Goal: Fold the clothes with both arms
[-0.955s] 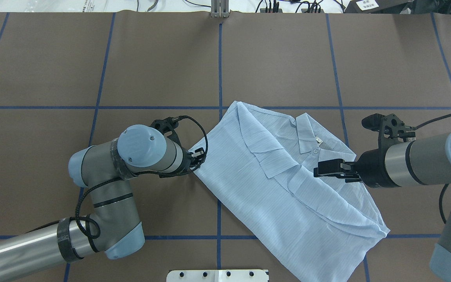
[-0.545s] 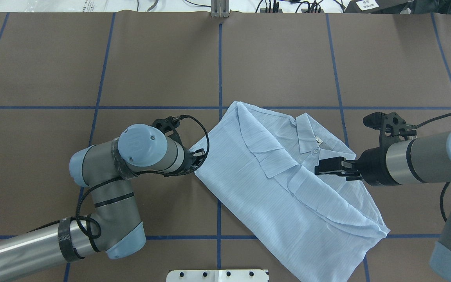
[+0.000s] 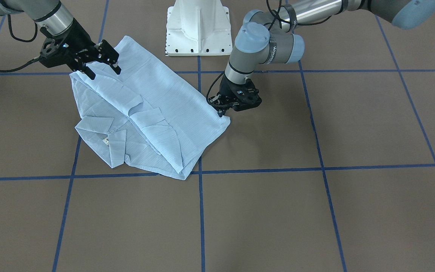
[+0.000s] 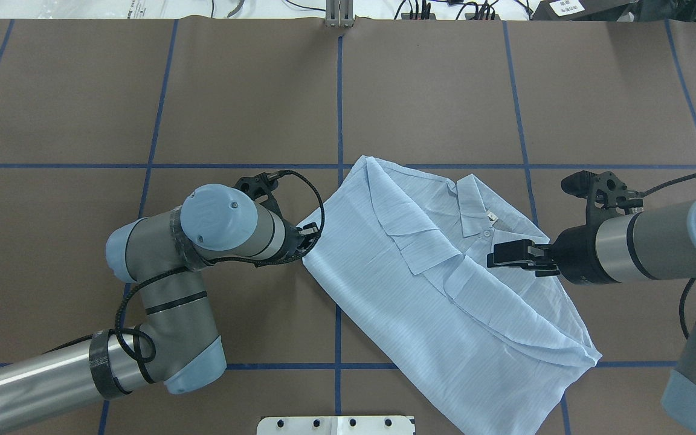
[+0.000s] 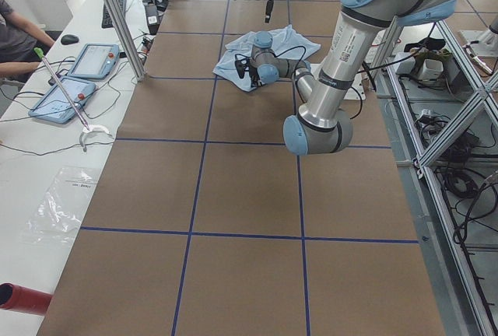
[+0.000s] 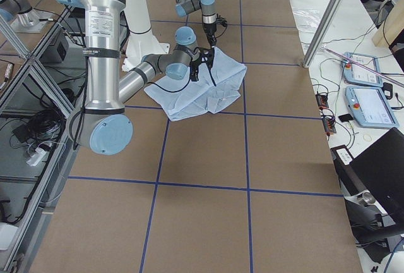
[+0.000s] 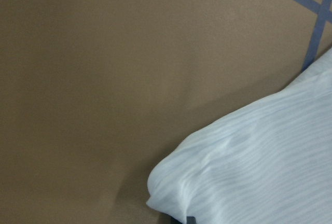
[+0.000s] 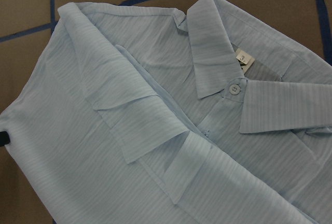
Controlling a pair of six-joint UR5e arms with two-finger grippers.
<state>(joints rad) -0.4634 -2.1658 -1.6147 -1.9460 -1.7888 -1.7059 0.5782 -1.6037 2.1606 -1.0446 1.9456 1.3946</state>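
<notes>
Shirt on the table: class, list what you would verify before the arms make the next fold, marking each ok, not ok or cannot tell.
1. Left gripper at the shirt corner: ok.
2. Left gripper pinching cloth: cannot tell.
3. Right gripper holding cloth: not ok, open above the shirt.
4. Collar flat, top button fastened: ok.
5. Shirt lying wholly on the table: ok.

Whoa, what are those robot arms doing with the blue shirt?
Two robot arms are folding a light blue shirt on a brown table. It lies partly folded, collar facing up. The left gripper is down at one corner and seems to pinch it. The right gripper hovers open above the shirt's other side.
</notes>
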